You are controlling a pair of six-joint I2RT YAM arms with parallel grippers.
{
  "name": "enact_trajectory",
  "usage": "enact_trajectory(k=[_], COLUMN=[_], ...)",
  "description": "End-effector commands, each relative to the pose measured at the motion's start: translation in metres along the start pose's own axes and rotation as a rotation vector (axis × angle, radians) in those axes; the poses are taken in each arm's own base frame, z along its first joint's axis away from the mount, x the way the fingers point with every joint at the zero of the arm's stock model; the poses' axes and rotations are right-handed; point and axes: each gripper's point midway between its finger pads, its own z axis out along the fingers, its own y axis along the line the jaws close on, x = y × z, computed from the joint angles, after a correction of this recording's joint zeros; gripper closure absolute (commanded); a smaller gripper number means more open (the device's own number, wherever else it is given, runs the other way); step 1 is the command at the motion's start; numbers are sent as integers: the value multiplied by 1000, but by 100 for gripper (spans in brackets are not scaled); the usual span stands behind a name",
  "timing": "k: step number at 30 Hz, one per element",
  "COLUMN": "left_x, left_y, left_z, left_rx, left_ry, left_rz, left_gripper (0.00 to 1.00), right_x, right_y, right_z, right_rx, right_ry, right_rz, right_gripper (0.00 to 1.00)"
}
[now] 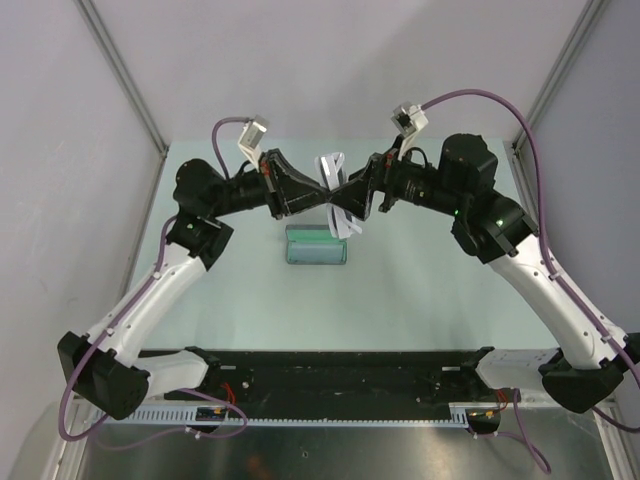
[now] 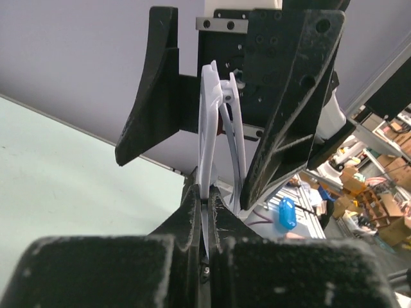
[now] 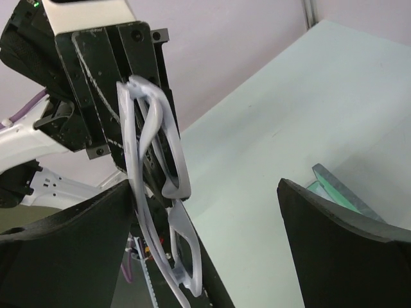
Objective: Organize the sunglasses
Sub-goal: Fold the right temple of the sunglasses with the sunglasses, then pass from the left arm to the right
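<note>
White plastic, thin all round: the sunglasses look light, a little springy, and easy to crack at the hinges. Any lenses would probably scratch or smear under a hard pad, and the glossy frame may slip in a loose pinch. They hang roughly upright in mid-air, well above the table, between the two robot arms at the far middle of the workspace. One slim side arm bows away from the frame in both wrist views; I cannot tell whether it is fully folded.

The left gripper is closed tight on an edge of the frame, with the thin plastic caught between its fingertips. The right gripper is spread wide and holds nothing. One of its fingers is just beside the glasses and the other is well apart from them.

A second hold looks safest on the frame rim or across a side arm near its hinge, off any lenses, with a gentle squeeze. An oblong case lies on the table below, nearer the arm bases, and is probably where the glasses belong.
</note>
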Motion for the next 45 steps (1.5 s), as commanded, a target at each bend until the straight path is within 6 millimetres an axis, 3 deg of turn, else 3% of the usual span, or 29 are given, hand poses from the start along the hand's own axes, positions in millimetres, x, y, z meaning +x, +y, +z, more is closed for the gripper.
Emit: enact_trajectory(k=[1,6,12,21,25,26,27,29,33,34,35,37,42,45], left_x=[-32,-36,-42,-37,-32,-30,-32,-34,-30,-30,-30,-34,-45,-55], left_y=[-30,-24,11,72,91,93,93,94,94,93,94,89,79,69], left_z=[-3,-1,-2,-14,-27,-31,-35,-44,-54,-56,-59,-64,-70,-71], left_rx=[28,2,-117,-370,-476,-509,-527,-563,-626,-638,-654,-664,-699,-716], left_ry=[-79,-104,-185,-337,-423,-438,-460,-518,-556,-557,-568,-585,-594,-601], left_rz=[9,-56,-256,-606,-726,-751,-767,-797,-876,-875,-872,-855,-748,-676], left_gripper=[100,100,99,100,100,100,100,100,100,100,100,100,100,100], right_x=[-16,-33,-61,-60,-45,-50,-40,-38,-19,-6,-9,7,8,13], right_y=[11,15,22,15,29,24,21,31,30,26,27,30,38,38], right_z=[-8,-14,-41,-65,-58,-61,-56,-54,-38,-31,-26,-19,-13,-10], right_rx=[-28,-16,28,182,199,258,273,289,352,360,389,382,337,301], right_ry=[-67,-134,-259,-299,-284,-307,-289,-314,-263,-220,-246,-224,-296,-287], right_rz=[-57,-75,-160,-456,-598,-651,-689,-738,-964,-1027,-1052,-1166,-1245,-1308], right_gripper=[3,0,0,3,5,5,6,7,12,13,16,19,23,32])
